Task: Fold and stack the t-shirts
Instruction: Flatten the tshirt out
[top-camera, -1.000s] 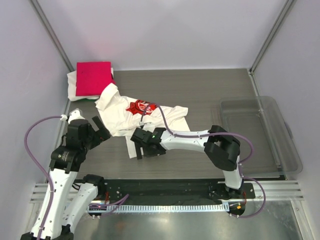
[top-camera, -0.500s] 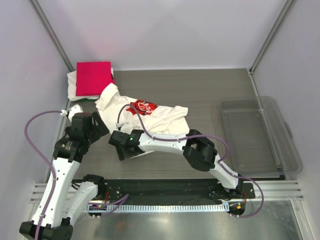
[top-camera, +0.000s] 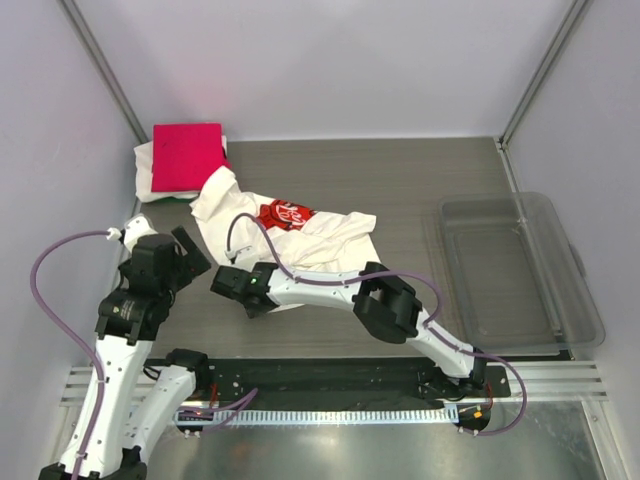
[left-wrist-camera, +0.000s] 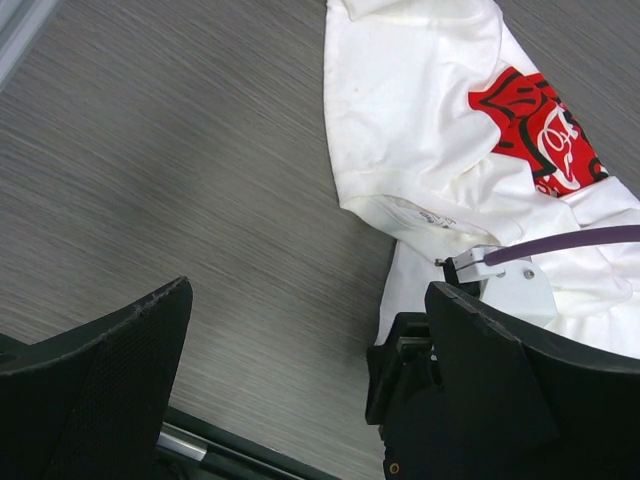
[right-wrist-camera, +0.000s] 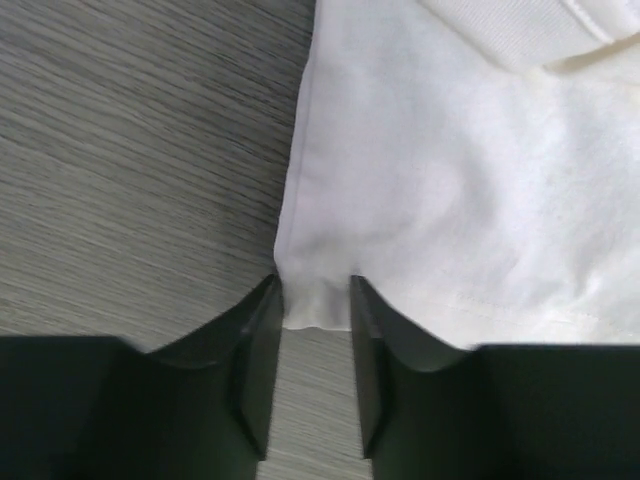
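Note:
A white t-shirt with a red Coca-Cola print (top-camera: 310, 232) lies crumpled and spread on the grey table, left of centre. My right gripper (right-wrist-camera: 313, 300) reaches far left and has its narrow jaws closing around that shirt's near-left corner (right-wrist-camera: 312, 305), where the cloth lies flat between the fingers. In the top view the right gripper (top-camera: 226, 283) sits at the shirt's lower left edge. My left gripper (left-wrist-camera: 308, 292) stands wide open above bare table just left of the shirt (left-wrist-camera: 420, 130), holding nothing. A folded crimson-pink t-shirt (top-camera: 187, 156) rests on another white shirt (top-camera: 146, 160) at the back left.
A clear plastic tub (top-camera: 520, 265) stands at the right side of the table. The two gripper heads are close together near the left front (top-camera: 192, 255). Purple cables loop from both arms, one over the printed shirt.
My right arm has stretched further left along the shirt's near edge and its jaws are closing around the corner. The left gripper shifted slightly and stays open.

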